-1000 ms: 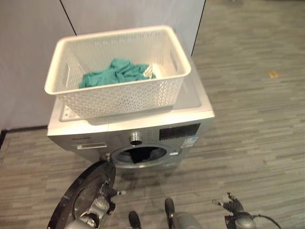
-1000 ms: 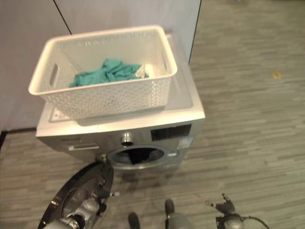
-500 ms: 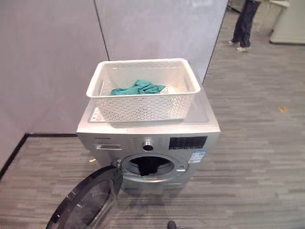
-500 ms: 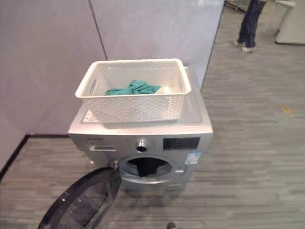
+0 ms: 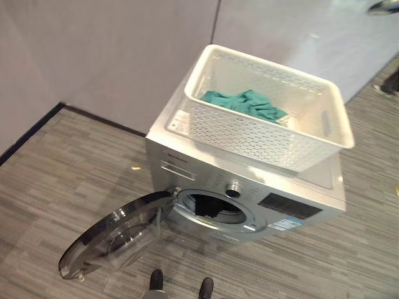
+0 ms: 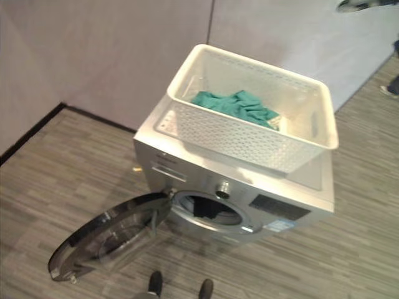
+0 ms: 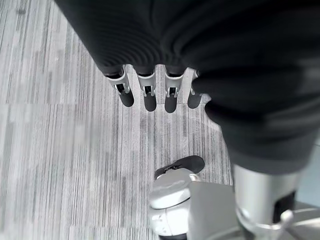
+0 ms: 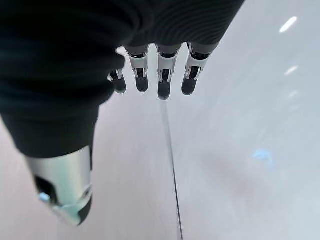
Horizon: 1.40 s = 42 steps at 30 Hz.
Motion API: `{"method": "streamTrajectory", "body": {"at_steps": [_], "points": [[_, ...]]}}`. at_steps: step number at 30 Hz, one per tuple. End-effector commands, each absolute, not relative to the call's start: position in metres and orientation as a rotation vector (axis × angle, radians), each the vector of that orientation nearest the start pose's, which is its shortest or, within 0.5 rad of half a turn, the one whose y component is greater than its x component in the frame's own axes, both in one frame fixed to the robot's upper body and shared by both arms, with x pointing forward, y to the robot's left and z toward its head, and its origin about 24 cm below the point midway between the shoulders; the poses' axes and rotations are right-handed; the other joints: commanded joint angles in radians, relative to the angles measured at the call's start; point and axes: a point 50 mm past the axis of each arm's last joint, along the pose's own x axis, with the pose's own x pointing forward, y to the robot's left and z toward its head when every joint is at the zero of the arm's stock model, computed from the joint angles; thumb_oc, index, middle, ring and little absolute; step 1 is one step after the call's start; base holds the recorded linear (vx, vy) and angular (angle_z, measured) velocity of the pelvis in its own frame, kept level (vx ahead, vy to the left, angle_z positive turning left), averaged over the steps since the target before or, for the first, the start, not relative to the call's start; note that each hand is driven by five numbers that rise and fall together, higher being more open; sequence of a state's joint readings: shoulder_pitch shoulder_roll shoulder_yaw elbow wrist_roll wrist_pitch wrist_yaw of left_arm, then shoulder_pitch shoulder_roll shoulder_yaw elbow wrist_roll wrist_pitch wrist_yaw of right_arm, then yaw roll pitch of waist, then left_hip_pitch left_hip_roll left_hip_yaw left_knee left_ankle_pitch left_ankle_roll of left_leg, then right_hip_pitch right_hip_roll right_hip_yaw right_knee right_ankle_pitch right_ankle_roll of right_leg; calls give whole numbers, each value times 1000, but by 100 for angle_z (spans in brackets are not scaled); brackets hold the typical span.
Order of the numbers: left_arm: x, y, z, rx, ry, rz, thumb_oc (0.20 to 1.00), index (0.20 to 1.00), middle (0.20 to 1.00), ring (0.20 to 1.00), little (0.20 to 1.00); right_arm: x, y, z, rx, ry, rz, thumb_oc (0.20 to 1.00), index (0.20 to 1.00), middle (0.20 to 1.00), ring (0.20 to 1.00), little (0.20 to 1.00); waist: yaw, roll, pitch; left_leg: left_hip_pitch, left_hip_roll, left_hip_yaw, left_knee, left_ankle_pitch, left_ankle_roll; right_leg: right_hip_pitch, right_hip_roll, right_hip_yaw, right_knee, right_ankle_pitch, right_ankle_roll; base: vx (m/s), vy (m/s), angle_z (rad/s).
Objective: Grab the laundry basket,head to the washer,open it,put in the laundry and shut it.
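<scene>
A white perforated laundry basket point(image 5: 249, 134) stands on top of the silver washer point(image 5: 299, 208), with teal laundry point(image 5: 243, 103) lying in it. The washer's round door point(image 5: 118, 233) hangs wide open to the left of the drum opening point(image 5: 215, 208), where a dark cloth shows inside. My left hand point(image 7: 150, 95) hangs over the wood-pattern floor, fingers straight and holding nothing. My right hand point(image 8: 165, 80) points at a pale wall panel, its fingers also straight and empty.
Grey partition panels point(image 5: 124, 50) stand right behind the washer, with a black skirting line point(image 5: 37, 128) along the floor at the left. A person's shoe point(image 5: 388, 87) shows at the right edge. A small yellow scrap point(image 5: 135, 167) lies on the floor by the washer.
The whole picture has swung, so the camera moved; a second ago my arms showed near the open door. Basket, laundry and open door keep their places.
</scene>
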<state>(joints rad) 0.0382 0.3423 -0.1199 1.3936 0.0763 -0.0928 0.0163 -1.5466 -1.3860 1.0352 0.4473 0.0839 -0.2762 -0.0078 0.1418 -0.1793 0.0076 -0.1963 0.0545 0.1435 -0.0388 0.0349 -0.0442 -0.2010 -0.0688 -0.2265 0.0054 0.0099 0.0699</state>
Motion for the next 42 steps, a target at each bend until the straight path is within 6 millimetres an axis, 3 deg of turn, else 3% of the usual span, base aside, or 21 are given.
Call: {"method": "streamTrajectory", "body": {"at_steps": [1, 2, 4, 5, 7, 8, 9, 10, 12, 15, 16, 17, 19, 23, 29, 36, 38, 39, 40, 41, 42], "points": [[32, 296, -152, 421, 1383, 143, 1000, 1000, 1000, 1000, 1000, 310, -264, 404, -1788, -541, -127, 1000, 1000, 1000, 1000, 1000, 1, -46, 32, -1, 5, -24, -48, 60, -43, 85, -86, 7, -82, 173, 108, 15, 32, 22], [32, 302, -149, 432, 1382, 152, 1000, 1000, 1000, 1000, 1000, 319, -254, 395, -1958, -468, -55, 1000, 1000, 1000, 1000, 1000, 15, -63, 41, -17, -2, -38, -48, 65, -43, 82, -91, -3, -84, 178, 110, 0, 29, 22], [34, 305, -148, 431, 1378, 160, 1000, 1000, 1000, 1000, 1000, 323, -249, 394, -2034, -426, -23, 1000, 1000, 1000, 1000, 1000, 16, -70, 44, -25, -8, -47, -48, 63, -42, 82, -96, -13, -85, 182, 112, 24, 39, 27], [34, 312, -145, 440, 1378, 176, 1000, 1000, 1000, 1000, 1000, 326, -246, 386, -2067, -403, 23, 1000, 1000, 1000, 1000, 1000, 14, -90, 42, -28, -10, -51, -48, 62, -41, 82, -99, -16, -86, 185, 113, 27, 32, 17], [35, 313, -144, 441, 1376, 176, 1000, 1000, 1000, 1000, 1000, 329, -245, 383, -2074, -388, 36, 1000, 1000, 1000, 1000, 1000, 15, -95, 43, -30, -12, -54, -48, 62, -40, 83, -101, -20, -87, 186, 115, 21, 30, 2], [34, 320, -141, 454, 1379, 189, 1000, 1000, 1000, 1000, 1000, 333, -240, 371, -2097, -355, 108, 1000, 1000, 1000, 1000, 1000, 16, -111, 41, -31, -18, -57, -48, 60, -37, 85, -105, -24, -87, 190, 117, 25, 34, -1], [34, 320, -141, 454, 1380, 189, 1000, 1000, 1000, 1000, 1000, 333, -240, 371, -2097, -354, 108, 1000, 1000, 1000, 1000, 1000, 16, -111, 40, -31, -18, -57, -48, 60, -37, 85, -105, -25, -87, 190, 117, 48, 10, -4], [28, 313, -145, 465, 1387, 157, 1000, 1000, 1000, 1000, 1000, 333, -236, 355, -2155, -324, 193, 1000, 1000, 1000, 1000, 1000, 26, -127, 43, -27, -21, -62, -48, 53, -36, 92, -104, -27, -87, 186, 118, 0, 0, 0], [28, 315, -144, 471, 1389, 164, 1000, 1000, 1000, 1000, 1000, 332, -233, 351, -2167, -325, 222, 1000, 1000, 1000, 1000, 1000, 27, -133, 41, -33, -24, -65, -48, 56, -33, 88, -107, -28, -87, 190, 118, 0, 0, 0], [29, 329, -137, 514, 1387, 176, 1000, 1000, 1000, 1000, 1000, 331, -203, 322, -2298, -362, 435, 1000, 1000, 1000, 1000, 1000, 42, -167, 42, -25, -27, -65, -48, 50, -31, 94, -109, -31, -87, 188, 119, 25, 1, 2], [29, 329, -137, 514, 1387, 176, 1000, 1000, 1000, 1000, 1000, 331, -203, 323, -2298, -361, 436, 1000, 1000, 1000, 1000, 1000, 41, -167, 41, -26, -27, -65, -48, 50, -30, 93, -110, -31, -87, 188, 119, 7, 0, -5], [30, 331, -136, 525, 1383, 172, 1000, 1000, 1000, 1000, 1000, 329, -188, 317, -2315, -407, 511, 1000, 1000, 1000, 1000, 1000, 46, -170, 40, -23, -27, -64, -48, 49, -30, 94, -109, -31, -88, 183, 117, 13, 0, -3], [30, 330, -136, 524, 1383, 172, 1000, 1000, 1000, 1000, 1000, 328, -188, 317, -2315, -407, 512, 1000, 1000, 1000, 1000, 1000, 46, -169, 40, -22, -27, -64, -48, 49, -30, 94, -109, -30, -88, 183, 117, 2, -8, 2], [37, 319, -141, 538, 1363, 118, 1000, 1000, 1000, 1000, 1000, 332, -165, 299, -2288, -438, 646, 1000, 1000, 1000, 1000, 1000, 70, -143, 49, -22, -22, -62, -48, 52, -32, 90, -106, -30, -92, 166, 112, 0, 0, 0], [39, 323, -139, 563, 1362, 104, 1000, 1000, 1000, 1000, 1000, 330, -153, 283, -2283, -410, 770, 1000, 1000, 1000, 1000, 1000, 89, -144, 56, -18, -19, -75, -48, 49, -37, 100, -103, -42, -93, 152, 108, 9, -29, -1], [33, 324, -139, 582, 1393, 85, 1000, 1000, 1000, 1000, 1000, 336, -176, 288, -2347, -323, 668, 1000, 1000, 1000, 1000, 1000, 82, -140, 55, -24, -20, -84, -48, 57, -40, 98, -101, -42, -93, 149, 104, 8, -21, 3], [40, 318, -141, 612, 1367, 57, 1000, 1000, 1000, 1000, 1000, 334, -167, 288, -2363, -380, 675, 1000, 1000, 1000, 1000, 1000, 74, -129, 53, -19, -17, -82, -48, 51, -41, 101, -99, -39, -93, 144, 103, 0, 0, 0], [33, 323, -139, 599, 1370, 70, 1000, 1000, 1000, 1000, 1000, 351, -196, 291, -2448, -199, 546, 1000, 1000, 1000, 1000, 1000, 88, -139, 59, -22, -15, -88, -48, 53, -41, 99, -97, -40, -93, 141, 102, 0, 0, 0], [33, 323, -139, 599, 1370, 70, 1000, 1000, 1000, 1000, 1000, 351, -197, 290, -2449, -201, 545, 1000, 1000, 1000, 1000, 1000, 86, -139, 57, -28, -16, -89, -48, 60, -40, 95, -99, -41, -93, 146, 102, 6, -46, -3], [32, 321, -140, 572, 1370, 98, 1000, 1000, 1000, 1000, 1000, 359, -224, 297, -2443, -91, 432, 1000, 1000, 1000, 1000, 1000, 88, -133, 60, -27, -15, -93, -48, 57, -42, 96, -96, -41, -93, 138, 101, 0, 0, 0], [34, 319, -141, 561, 1370, 100, 1000, 1000, 1000, 1000, 1000, 359, -229, 297, -2458, -83, 404, 1000, 1000, 1000, 1000, 1000, 83, -131, 59, -34, -17, -94, -48, 65, -40, 89, -98, -40, -93, 143, 100, 9, -34, 12]]}}
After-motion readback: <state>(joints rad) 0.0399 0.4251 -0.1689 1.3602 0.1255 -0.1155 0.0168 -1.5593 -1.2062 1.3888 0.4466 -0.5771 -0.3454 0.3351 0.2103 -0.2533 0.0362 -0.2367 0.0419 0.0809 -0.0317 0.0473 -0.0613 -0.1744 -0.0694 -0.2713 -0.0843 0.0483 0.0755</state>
